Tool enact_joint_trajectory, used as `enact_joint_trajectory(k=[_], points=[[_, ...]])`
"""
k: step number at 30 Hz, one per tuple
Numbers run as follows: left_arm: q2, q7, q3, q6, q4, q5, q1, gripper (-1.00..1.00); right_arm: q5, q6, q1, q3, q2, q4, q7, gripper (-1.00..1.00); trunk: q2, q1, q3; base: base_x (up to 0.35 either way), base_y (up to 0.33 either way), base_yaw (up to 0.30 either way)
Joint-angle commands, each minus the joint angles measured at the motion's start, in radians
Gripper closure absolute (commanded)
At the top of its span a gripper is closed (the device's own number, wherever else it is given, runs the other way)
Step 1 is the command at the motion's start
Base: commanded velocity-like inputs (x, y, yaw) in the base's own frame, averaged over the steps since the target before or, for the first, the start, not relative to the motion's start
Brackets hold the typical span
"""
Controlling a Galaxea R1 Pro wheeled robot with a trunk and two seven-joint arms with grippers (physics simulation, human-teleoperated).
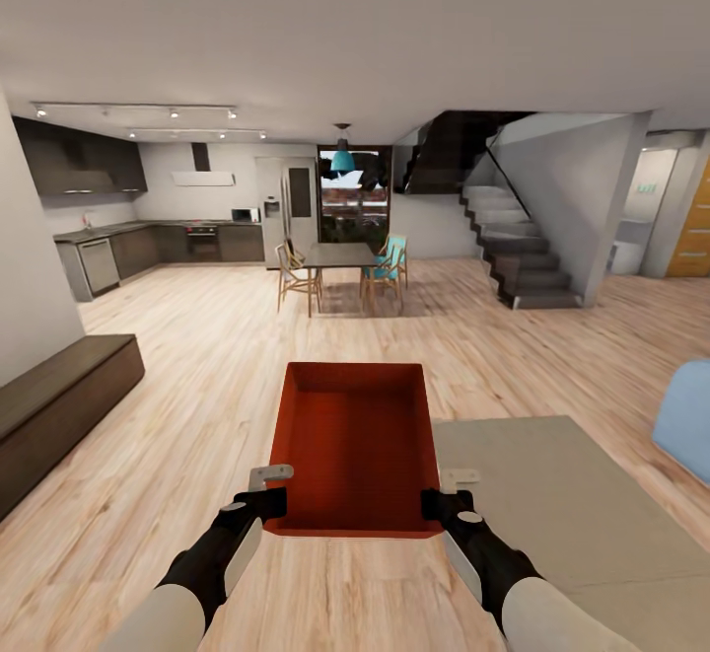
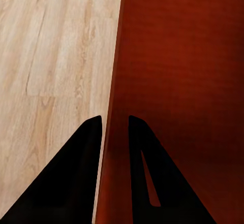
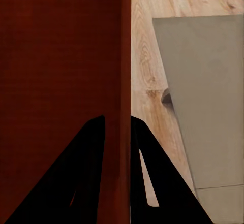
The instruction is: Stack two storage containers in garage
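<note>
**Bin carried two-handed over the living room floor**

The left gripper (image 1: 268, 492) is clamped on the left wall of the orange-red rectangular plastic storage container (image 1: 357, 445), one finger inside and one outside; the right gripper (image 1: 443, 496) pinches the right wall likewise. Gripping opposite walls near the near end likely keeps the lidless bin level and centred for carrying. It projects forward from both grippers, above the light wood plank floor (image 1: 197, 376), beside a grey-beige piece of low furniture.

An orange-red lidless storage container (image 1: 355, 445) hangs level above light wood planks.
</note>
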State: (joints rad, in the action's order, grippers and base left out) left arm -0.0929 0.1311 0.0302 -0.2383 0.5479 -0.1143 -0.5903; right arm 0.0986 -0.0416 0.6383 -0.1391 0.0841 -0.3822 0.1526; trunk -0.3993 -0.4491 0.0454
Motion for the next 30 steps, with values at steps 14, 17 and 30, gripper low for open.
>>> enact_joint_trajectory(k=[14, 17, 30], points=[[0.001, 0.104, -0.003, 0.053, 0.004, 0.013, 0.0, 1.0, 0.012, -0.004, 0.0, 0.0, -0.001, 0.0, 0.012, 1.0, -0.001, -0.001, 0.0, 0.322, 0.0, 0.0], [0.001, 0.104, -0.003, 0.053, 0.004, 0.013, 0.0, 1.0, 0.013, -0.004, 0.0, 0.0, -0.001, 0.0, 0.012, 1.0, -0.001, -0.001, 0.0, 0.322, 0.0, 0.065], [0.001, 0.104, -0.003, 0.053, 0.004, 0.013, 0.0, 1.0, 0.012, -0.004, 0.0, 0.001, -0.001, 0.0, 0.012, 1.0, -0.001, -0.001, 0.0, 0.322, 0.0, 0.238]])
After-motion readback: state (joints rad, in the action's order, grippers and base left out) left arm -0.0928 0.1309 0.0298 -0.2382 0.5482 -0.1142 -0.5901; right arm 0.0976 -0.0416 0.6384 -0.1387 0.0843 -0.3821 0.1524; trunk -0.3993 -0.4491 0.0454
